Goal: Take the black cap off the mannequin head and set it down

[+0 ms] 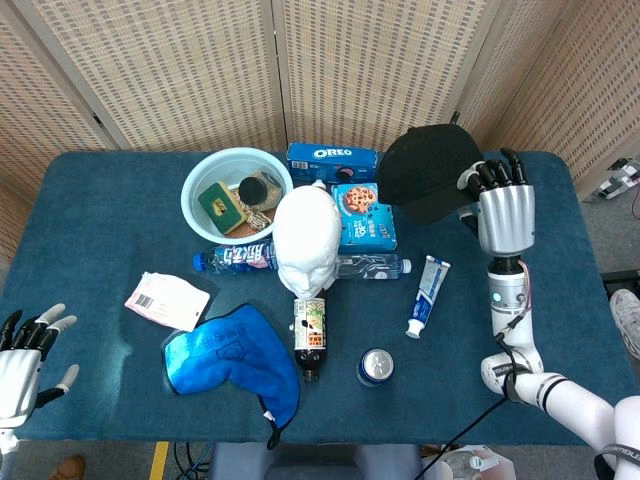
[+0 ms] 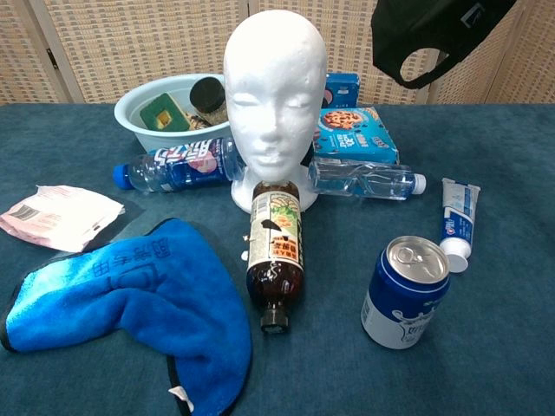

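From the head view, the right hand (image 1: pixel 503 205) grips the black cap (image 1: pixel 428 172) in the air, well right of the bare mannequin head (image 1: pixel 306 238); the fingertips show against the cap. The left hand (image 1: pixel 22 364), far left of it, is spread and holds nothing, partly cut off.

In the chest view, the cap (image 2: pixel 434 33) hangs upper right of the mannequin head (image 2: pixel 274 91), its top cropped; neither hand shows.

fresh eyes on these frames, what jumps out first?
The black cap, held up in the air by the right hand over the table's far right, clear of everything below. Next, the bare white mannequin head standing mid-table, with a brown bottle lying in front of it. The bright blue cloth at the front left also draws the eye.
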Robot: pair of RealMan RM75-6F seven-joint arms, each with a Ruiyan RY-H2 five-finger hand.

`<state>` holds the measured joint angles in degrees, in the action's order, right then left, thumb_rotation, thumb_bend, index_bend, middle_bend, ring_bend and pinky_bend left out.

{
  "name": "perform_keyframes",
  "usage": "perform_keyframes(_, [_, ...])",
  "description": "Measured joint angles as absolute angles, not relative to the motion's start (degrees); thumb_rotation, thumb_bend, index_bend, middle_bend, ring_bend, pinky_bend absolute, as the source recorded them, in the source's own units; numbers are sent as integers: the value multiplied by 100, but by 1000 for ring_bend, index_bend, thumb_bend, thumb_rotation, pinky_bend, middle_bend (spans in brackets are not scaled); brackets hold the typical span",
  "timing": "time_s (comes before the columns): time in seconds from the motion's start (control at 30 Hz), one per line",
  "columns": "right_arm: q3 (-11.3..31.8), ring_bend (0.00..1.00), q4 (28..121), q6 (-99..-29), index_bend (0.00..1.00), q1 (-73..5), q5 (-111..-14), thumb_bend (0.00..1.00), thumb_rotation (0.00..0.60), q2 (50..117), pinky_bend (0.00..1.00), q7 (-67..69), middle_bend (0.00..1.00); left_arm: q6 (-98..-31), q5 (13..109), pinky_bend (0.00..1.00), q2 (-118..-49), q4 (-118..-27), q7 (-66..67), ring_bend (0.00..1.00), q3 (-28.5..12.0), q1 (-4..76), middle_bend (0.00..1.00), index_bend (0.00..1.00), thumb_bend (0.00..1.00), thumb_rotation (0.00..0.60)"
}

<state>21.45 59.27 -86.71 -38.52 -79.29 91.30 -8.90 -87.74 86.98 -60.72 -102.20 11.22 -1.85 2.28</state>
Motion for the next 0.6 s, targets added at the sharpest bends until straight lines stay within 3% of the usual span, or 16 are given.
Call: perform_keyframes(0.6, [1725, 383, 4213, -8433, 766, -4124, -8095, 483, 600, 10484, 242, 27, 510, -8750, 8563, 0, -6059, -10121, 994, 154, -164, 191, 135, 240, 257, 600])
